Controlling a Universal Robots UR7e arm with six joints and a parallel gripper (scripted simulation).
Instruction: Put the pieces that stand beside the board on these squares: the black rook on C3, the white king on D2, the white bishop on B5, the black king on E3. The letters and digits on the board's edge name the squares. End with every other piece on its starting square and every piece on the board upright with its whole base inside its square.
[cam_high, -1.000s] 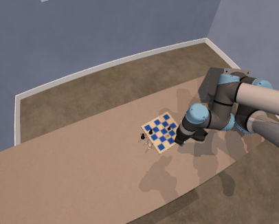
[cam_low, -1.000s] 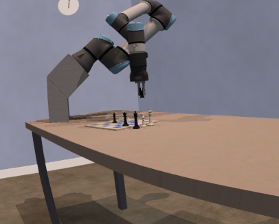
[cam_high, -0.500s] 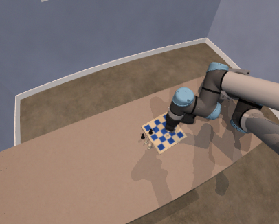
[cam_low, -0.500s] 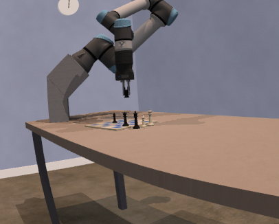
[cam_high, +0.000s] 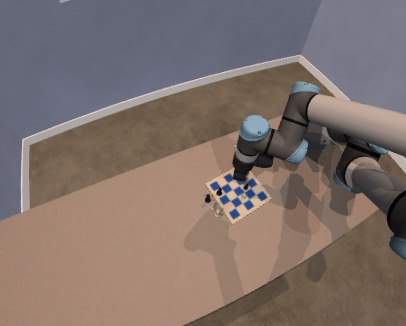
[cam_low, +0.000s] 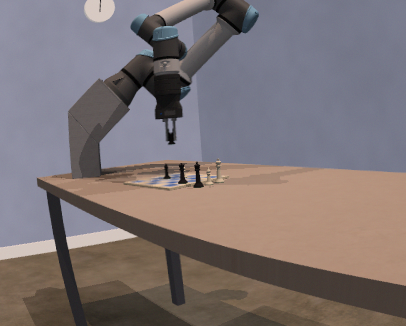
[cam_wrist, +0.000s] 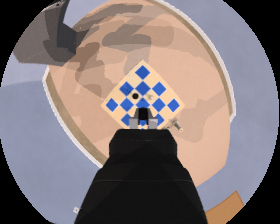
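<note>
My tool (cam_high: 240, 176) (cam_low: 171, 136) (cam_wrist: 142, 113): fingers clamped on a dark piece, which I take for the black rook (cam_low: 171, 140) (cam_wrist: 143, 114). It hangs base down, roughly upright, above the board (cam_high: 233, 222) (cam_low: 170, 188) (cam_wrist: 142, 63), not touching it; top view hides it.

Handling, my guess: light, stiff, hard, maybe smooth enough to slip or twist. Grip the narrow body above the flared base, pads square; modest squeeze is enough. Keep it vertical; lower onto C3 gently, let go only once the base sits flat.

On the board: a dark piece (cam_high: 219, 191) (cam_low: 182, 173), a smaller dark piece (cam_high: 246, 186) (cam_low: 166, 171) (cam_wrist: 135, 95) and a pale piece (cam_high: 244, 196) (cam_wrist: 150, 97). Easy to clip coming down.

Just beside the board, on the surface (cam_high: 125, 250) (cam_low: 300, 225) (cam_wrist: 200, 90): black king (cam_high: 207, 198) (cam_low: 198, 176), white bishop (cam_high: 214, 206) (cam_low: 209, 176), white king (cam_high: 218, 213) (cam_low: 218, 171). Kings look tall, likely tippier; I'd take them mid-body. Bishop is slim and near the white king; finger room looks tight.
</note>
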